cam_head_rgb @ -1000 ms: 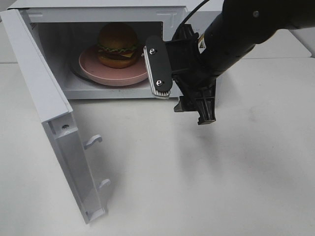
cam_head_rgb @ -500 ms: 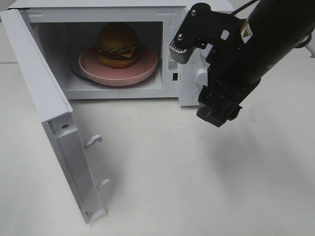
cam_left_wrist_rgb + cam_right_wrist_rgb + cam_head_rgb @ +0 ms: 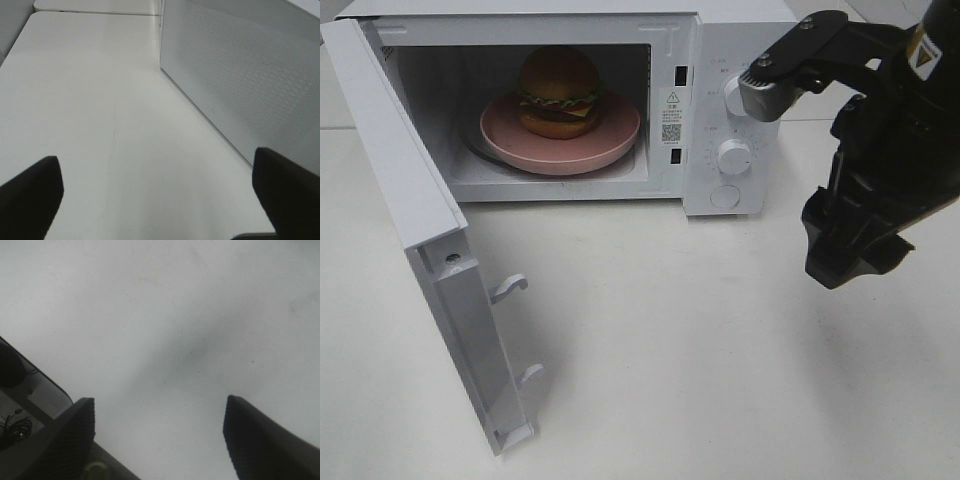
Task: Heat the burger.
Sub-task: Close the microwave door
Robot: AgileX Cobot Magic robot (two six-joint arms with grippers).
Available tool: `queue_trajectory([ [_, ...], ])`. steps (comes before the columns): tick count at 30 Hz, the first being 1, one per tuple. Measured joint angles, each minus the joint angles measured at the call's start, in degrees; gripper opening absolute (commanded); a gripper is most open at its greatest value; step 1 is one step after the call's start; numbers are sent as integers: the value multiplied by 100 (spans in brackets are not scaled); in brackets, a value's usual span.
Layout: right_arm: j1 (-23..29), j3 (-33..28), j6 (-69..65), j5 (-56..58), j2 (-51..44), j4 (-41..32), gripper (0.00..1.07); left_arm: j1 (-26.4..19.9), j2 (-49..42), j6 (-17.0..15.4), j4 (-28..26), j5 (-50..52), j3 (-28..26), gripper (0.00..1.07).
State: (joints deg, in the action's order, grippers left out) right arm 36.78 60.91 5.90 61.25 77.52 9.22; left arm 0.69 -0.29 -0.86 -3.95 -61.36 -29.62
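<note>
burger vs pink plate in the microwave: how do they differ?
Size: the burger is narrower than the pink plate, whose rim shows on both sides of it. Shape: the burger stands tall and domed; the plate is low and flat. Colour: the burger has a golden-brown bun, green lettuce and a dark patty; the plate is plain pink. Shared: both are round and sit inside the open microwave.

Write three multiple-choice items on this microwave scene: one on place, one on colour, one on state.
1. Where is the burger? A beside the microwave; B on the plate inside the microwave; C atop the microwave.
2. The plate's colour? A pink; B blue; C black.
3. The microwave door is: A shut; B open; C detached.
Answers: 1 B, it sits on the plate in the cavity; 2 A, the rim shows pink; 3 B, it stands swung out.
</note>
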Motion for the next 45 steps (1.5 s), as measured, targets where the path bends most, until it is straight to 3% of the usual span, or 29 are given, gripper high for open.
queue_trajectory([
  [9,-155,-487,-160,92,-877,-206,70,0,0,0,0,0,0,98],
  [21,-1558,-1484,-218,92,-2435,-418,70,0,0,0,0,0,0,98],
  [24,-1656,-1564,-258,92,-2584,-424,70,0,0,0,0,0,0,98],
  [34,-2624,-2573,-470,-103,-4446,-435,70,0,0,0,0,0,0,98],
  [45,-3283,-3111,-590,-218,-5987,-596,73,0,0,0,0,0,0,98],
])
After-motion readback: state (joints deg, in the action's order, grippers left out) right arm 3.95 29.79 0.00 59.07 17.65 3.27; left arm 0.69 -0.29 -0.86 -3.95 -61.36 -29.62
